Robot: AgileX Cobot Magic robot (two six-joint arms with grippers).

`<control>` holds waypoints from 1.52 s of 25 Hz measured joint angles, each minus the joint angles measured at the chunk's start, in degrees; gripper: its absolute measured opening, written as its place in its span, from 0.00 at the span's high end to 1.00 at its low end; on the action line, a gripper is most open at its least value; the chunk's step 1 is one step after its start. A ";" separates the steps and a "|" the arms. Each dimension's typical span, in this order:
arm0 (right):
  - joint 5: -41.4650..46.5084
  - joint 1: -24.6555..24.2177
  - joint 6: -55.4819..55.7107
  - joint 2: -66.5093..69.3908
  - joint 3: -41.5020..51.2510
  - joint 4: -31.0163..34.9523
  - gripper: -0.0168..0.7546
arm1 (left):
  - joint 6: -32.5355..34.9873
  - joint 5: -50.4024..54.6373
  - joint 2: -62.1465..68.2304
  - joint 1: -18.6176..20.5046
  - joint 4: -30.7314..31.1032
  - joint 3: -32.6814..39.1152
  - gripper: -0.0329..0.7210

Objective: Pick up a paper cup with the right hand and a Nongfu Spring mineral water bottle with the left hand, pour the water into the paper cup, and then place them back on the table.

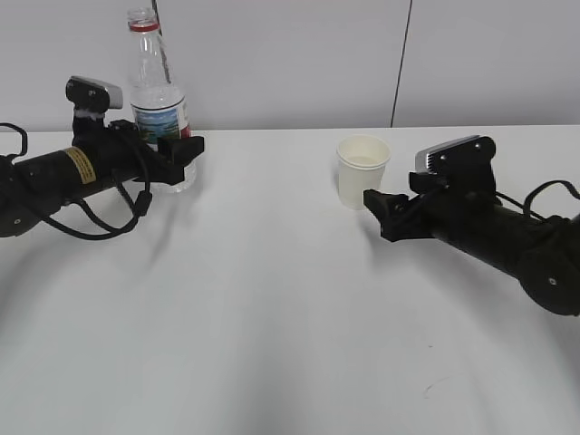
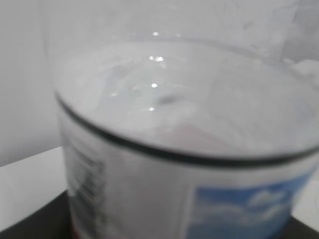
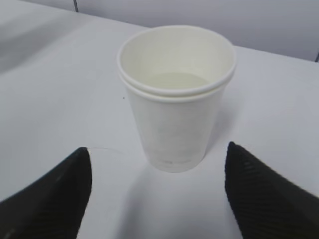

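Observation:
The Nongfu Spring mineral water bottle [image 1: 156,95] is held just above the back left of the table [image 1: 272,299]. My left hand's gripper [image 1: 186,149] is shut on the bottle's lower part. The bottle [image 2: 174,149] fills the left wrist view, with only a dark finger [image 2: 30,224] showing at each bottom corner. The paper cup [image 1: 362,170] stands upright right of centre with some pale liquid inside. My right hand's gripper [image 1: 377,213] is open just in front of the cup, not touching it. In the right wrist view the cup [image 3: 174,99] stands beyond the open gripper [image 3: 157,149], both fingers apart from it.
A grey wall with a dark vertical seam [image 1: 399,63] runs close behind the table's back edge. A small dark scratch mark [image 1: 433,388] lies on the tabletop at the front right. Loose black cables [image 1: 100,222] hang under the left arm.

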 joint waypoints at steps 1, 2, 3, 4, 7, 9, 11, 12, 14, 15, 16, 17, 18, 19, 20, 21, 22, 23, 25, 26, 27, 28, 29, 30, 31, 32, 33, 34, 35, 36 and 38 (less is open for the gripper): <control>-1.33 -0.07 -0.56 -1.78 1.90 0.69 0.18 | 0.00 -0.05 0.42 0.00 0.00 0.00 0.41; -3.00 -0.07 -0.79 -3.17 3.84 1.07 0.19 | 0.00 0.01 0.87 0.00 0.00 0.00 0.41; -4.42 -0.07 -1.09 -4.92 5.78 1.36 0.19 | 0.00 0.21 1.35 0.00 0.00 0.00 0.41; -6.04 -0.07 -1.32 -6.72 7.34 1.66 0.19 | 0.00 0.21 1.63 0.00 0.00 0.00 0.41; -8.43 -0.07 -1.60 -11.47 12.06 2.70 0.19 | 0.00 0.08 1.94 0.00 -0.17 0.00 0.41; -9.15 -0.14 -1.63 -14.29 14.99 3.41 0.20 | 0.00 -1.09 2.58 0.00 -1.12 0.00 0.41; -10.18 -0.14 -1.73 -16.26 17.45 3.73 0.20 | 0.00 -1.98 3.77 0.00 -2.40 -0.05 0.41; -10.71 -0.14 -1.73 -16.86 18.48 3.73 0.20 | 0.00 -2.11 4.43 0.00 -2.86 -0.05 0.41; -12.67 -0.14 -1.73 -17.69 20.93 3.73 0.21 | 0.00 -2.31 5.57 0.00 -3.13 -0.05 0.41; -13.39 -0.14 -1.73 -17.93 21.70 3.73 0.21 | 0.00 -2.49 6.00 0.00 -3.13 -0.05 0.41; -13.84 -0.14 -1.73 -18.03 22.39 3.73 0.21 | 0.00 -2.72 6.29 0.00 -3.08 -0.05 0.41; -13.97 -0.14 -1.73 -18.09 23.20 3.73 0.21 | 0.07 -3.45 6.55 0.00 -3.14 -0.05 0.41; -14.12 -0.14 -1.75 -18.09 23.70 3.73 0.21 | 0.35 -3.93 6.65 0.00 -3.14 -0.05 0.41; -14.12 -0.14 -1.85 -18.09 24.16 3.73 0.21 | 1.02 -4.18 6.65 0.00 -3.14 -0.05 0.41; -14.21 -0.14 -1.85 -18.09 24.47 3.73 0.21 | 1.74 -4.58 6.65 0.00 -3.14 -0.05 0.40; -14.21 -0.14 -1.85 -18.09 24.73 3.73 0.21 | 2.20 -4.91 6.65 0.00 -3.20 -0.05 0.39; -14.24 -0.21 -1.85 -18.09 24.85 3.62 0.21 | 2.43 -4.98 6.65 0.00 -3.26 -0.05 0.37; -14.34 -0.21 -1.85 -18.09 24.95 3.50 0.21 | 2.67 -4.98 6.65 0.00 -3.31 -0.05 0.35; -14.46 -0.21 -1.85 -18.09 24.95 3.16 0.21 | 2.96 -5.70 6.65 0.00 -3.44 -0.05 0.28; -14.58 -0.28 -1.85 -18.09 24.95 2.92 0.21 | 2.96 -5.90 6.65 0.00 -3.54 -0.11 0.25; -14.58 -0.28 -1.85 -18.09 24.95 2.64 0.21 | 3.01 -5.90 6.65 0.00 -3.60 -0.10 0.22; -14.58 -0.28 -1.85 -18.09 24.95 2.52 0.21 | 3.01 -5.90 6.65 0.00 -3.60 -0.10 0.20; -14.58 -0.28 -1.85 -18.09 24.95 2.44 0.21 | 3.01 -5.85 6.65 0.00 -3.66 -0.10 0.19; -14.58 -0.28 -1.85 -18.09 24.95 2.29 0.21 | 3.01 -5.85 6.65 0.00 -3.72 -0.10 0.19; -14.58 -0.28 -1.85 -18.09 24.95 2.16 0.21 | 3.01 -5.85 6.65 0.00 -3.72 -0.10 0.18; -14.58 -0.28 -1.85 -18.09 24.95 2.04 0.21 | 3.01 -5.85 6.65 0.00 -3.72 -0.10 0.18; -14.58 -0.28 -1.85 -18.09 24.95 2.04 0.21 | 3.01 -5.85 6.65 0.00 -3.72 -0.10 0.18; -14.58 -0.28 -1.85 -18.09 24.95 1.96 0.21 | 3.01 -5.85 6.65 0.00 -3.66 -0.10 0.18; -14.58 -0.28 -1.85 -18.09 24.95 1.96 0.21 | 3.02 -5.85 6.65 0.00 -3.42 -0.10 0.18; -14.58 -0.28 -1.85 -18.09 24.95 1.91 0.21 | 3.02 -5.85 6.65 0.00 -3.36 0.01 0.18; -14.58 -0.28 -1.85 -18.09 24.95 1.81 0.21 | 3.02 -5.85 6.60 0.00 -3.21 0.81 0.18</control>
